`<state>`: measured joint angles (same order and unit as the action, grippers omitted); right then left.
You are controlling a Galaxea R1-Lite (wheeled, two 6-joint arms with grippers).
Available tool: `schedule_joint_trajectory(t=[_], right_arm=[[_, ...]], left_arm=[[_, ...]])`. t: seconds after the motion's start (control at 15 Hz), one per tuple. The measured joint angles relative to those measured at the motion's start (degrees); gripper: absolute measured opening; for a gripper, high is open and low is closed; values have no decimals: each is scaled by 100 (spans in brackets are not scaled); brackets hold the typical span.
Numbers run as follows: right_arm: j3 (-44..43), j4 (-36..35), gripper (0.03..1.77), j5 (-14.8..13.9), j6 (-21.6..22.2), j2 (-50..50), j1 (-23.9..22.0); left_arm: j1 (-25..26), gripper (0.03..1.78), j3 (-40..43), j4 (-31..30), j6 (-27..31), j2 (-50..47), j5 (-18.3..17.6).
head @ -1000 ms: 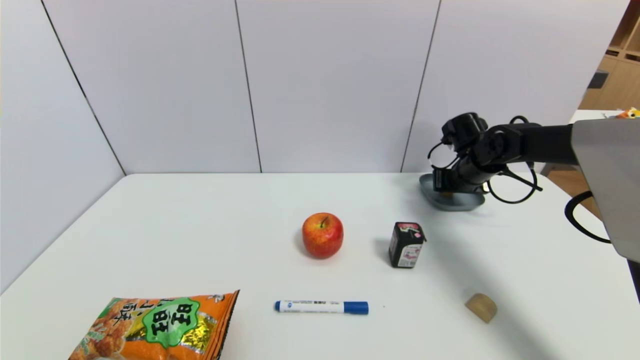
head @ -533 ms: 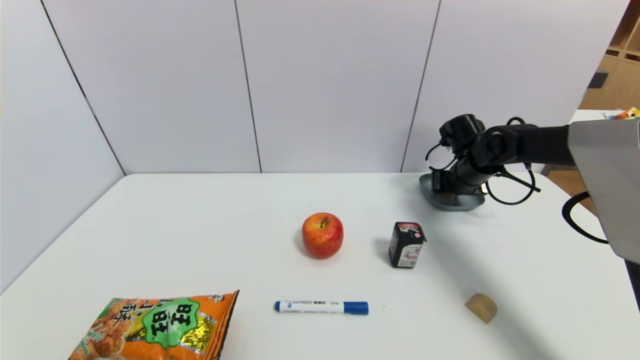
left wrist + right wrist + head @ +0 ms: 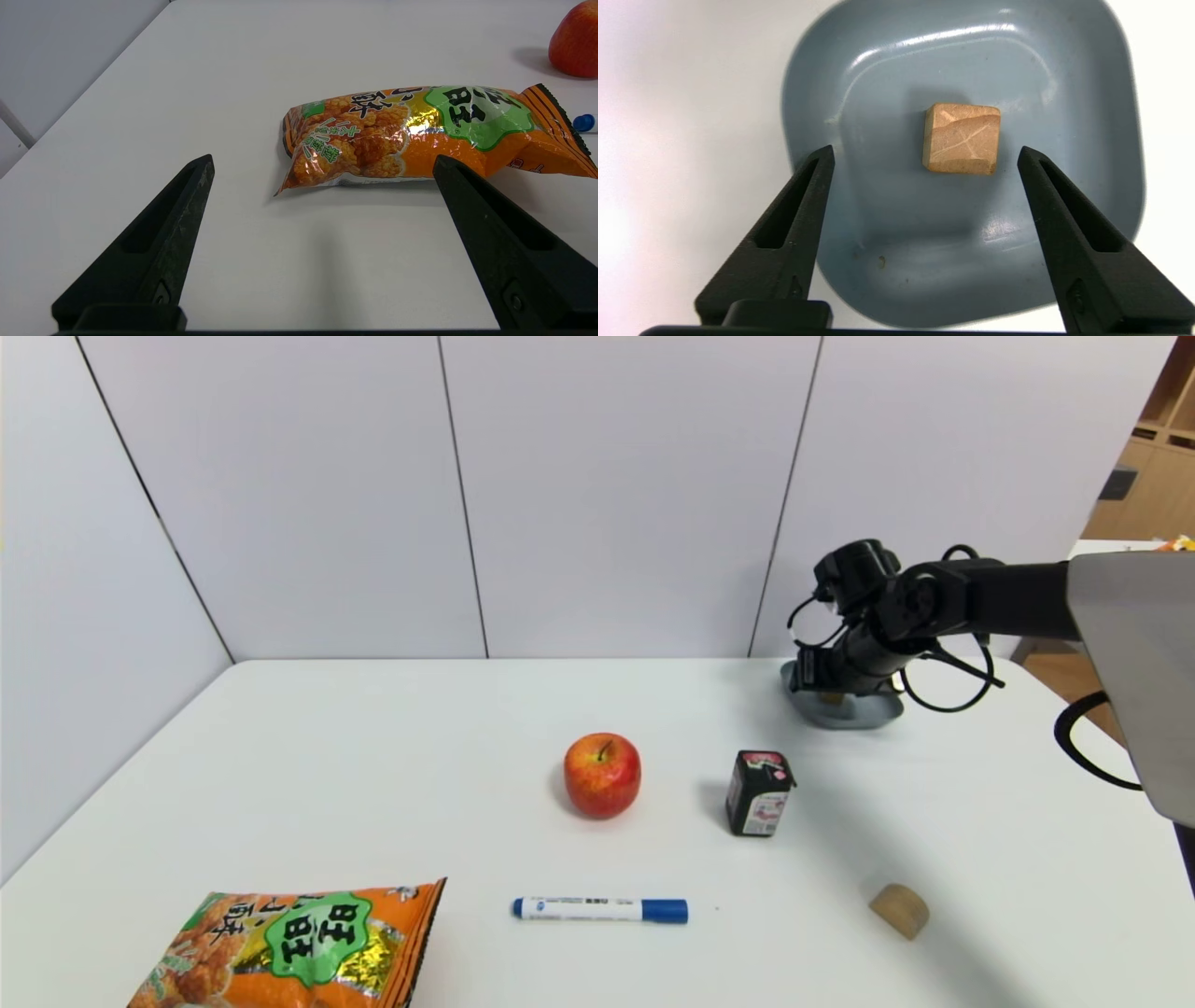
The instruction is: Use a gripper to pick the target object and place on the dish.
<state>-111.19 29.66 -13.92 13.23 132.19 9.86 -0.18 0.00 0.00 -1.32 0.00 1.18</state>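
Note:
The tiny light-brown wooden cube (image 3: 962, 138) lies flat near the middle of the grey-blue dish (image 3: 1087, 93), free of any grip. My right gripper (image 3: 925, 150) hangs open just above the dish, its black fingers spread wider than the cube and touching nothing. In the head view the dish (image 3: 866, 712) sits at the table's far right, with the right gripper (image 3: 823, 678) over its left part and hiding most of the inside. My left gripper (image 3: 322, 161) is parked open low over the table's near left, beside the snack bag.
A red apple (image 3: 602, 775) and a small black carton (image 3: 759, 793) stand mid-table. A blue marker (image 3: 600, 909) and an orange snack bag (image 3: 299, 947) lie near the front. A half-round tan wooden block (image 3: 899, 909) rests front right.
The right gripper has risen a little above the dish and shifted slightly to the left. The cube stays on the dish. Nothing else moved.

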Motion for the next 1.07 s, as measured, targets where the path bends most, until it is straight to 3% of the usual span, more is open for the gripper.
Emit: schedule_joint_trajectory(t=[0.47,1.07], right_arm=[[-22,-288,158,-283,-118,-441,13],[-9,-1128,167,-433,-979,-2139,-74]], left_arm=[[0,169,0,0,2,0,0],[0,169,0,0,2,0,0]])
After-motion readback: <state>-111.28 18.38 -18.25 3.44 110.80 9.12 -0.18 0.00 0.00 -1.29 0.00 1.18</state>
